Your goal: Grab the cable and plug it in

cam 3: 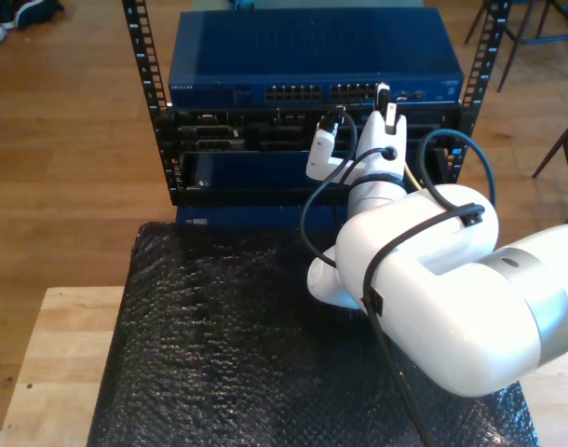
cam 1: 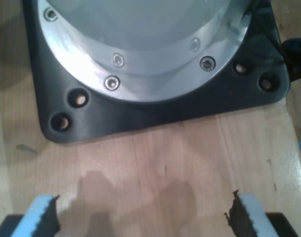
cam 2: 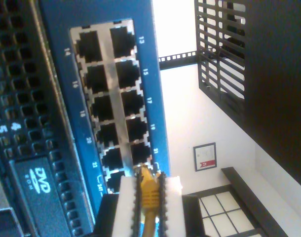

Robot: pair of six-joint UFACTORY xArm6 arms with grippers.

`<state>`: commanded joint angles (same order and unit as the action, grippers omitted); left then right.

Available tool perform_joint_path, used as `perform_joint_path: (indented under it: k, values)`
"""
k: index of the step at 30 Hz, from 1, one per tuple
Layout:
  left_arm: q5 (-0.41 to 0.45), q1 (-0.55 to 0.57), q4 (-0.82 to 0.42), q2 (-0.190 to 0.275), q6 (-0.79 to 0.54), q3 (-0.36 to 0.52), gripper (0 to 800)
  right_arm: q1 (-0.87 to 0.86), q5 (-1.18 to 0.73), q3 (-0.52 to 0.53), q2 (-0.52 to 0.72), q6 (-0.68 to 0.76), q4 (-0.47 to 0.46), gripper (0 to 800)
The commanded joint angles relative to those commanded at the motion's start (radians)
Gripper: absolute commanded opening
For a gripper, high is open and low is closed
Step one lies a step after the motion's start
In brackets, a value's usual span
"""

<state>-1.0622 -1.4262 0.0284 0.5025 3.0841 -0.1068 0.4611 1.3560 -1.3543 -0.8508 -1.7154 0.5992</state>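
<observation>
My second gripper (cam 2: pixel 150 178) is shut on the cable (cam 2: pixel 149 195) just behind its yellow boot. The clear plug tip points at the blue switch (cam 2: pixel 56 29) and sits right at the lower ports (cam 2: pixel 139 153) marked 21 and up. I cannot tell whether the plug is inside a port. In the exterior view that gripper (cam 3: pixel 385 101) is up against the port row of the switch (cam 3: pixel 312 60), towards the exterior view's right. My first gripper (cam 1: pixel 144 203) is open over bare wood with nothing between its fingers.
The switch sits in a black rack (cam 3: pixel 144 84) above a server with a DVD drive (cam 2: pixel 39 180). A dark bubble-wrap mat (cam 3: pixel 219 335) covers the wooden table (cam 3: pixel 60 354). An arm's black base plate (cam 1: pixel 140 116) lies just beyond my first gripper.
</observation>
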Motion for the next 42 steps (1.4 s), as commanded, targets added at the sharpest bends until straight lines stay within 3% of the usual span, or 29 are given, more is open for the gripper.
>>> perform_joint_path:
  k: [6, 20, 29, 42]
  values:
    - [0.000, 0.000, 0.000, 0.000, 0.000, 0.000, 800, -0.003, 0.002, 0.009, 0.000, 0.003, 0.002, 0]
    - [0.000, 0.000, 0.000, 0.000, 0.000, 0.000, 800, -0.009, -0.021, 0.017, 0.003, 0.006, -0.009, 240]
    - [0.000, 0.000, 0.000, 0.000, 0.000, 0.000, 800, -0.008, -0.038, 0.104, 0.080, 0.006, -0.009, 286]
    - [0.000, 0.000, 0.000, 0.000, 0.000, 0.000, 800, -0.009, -0.256, 0.221, 0.212, 0.006, -0.006, 398]
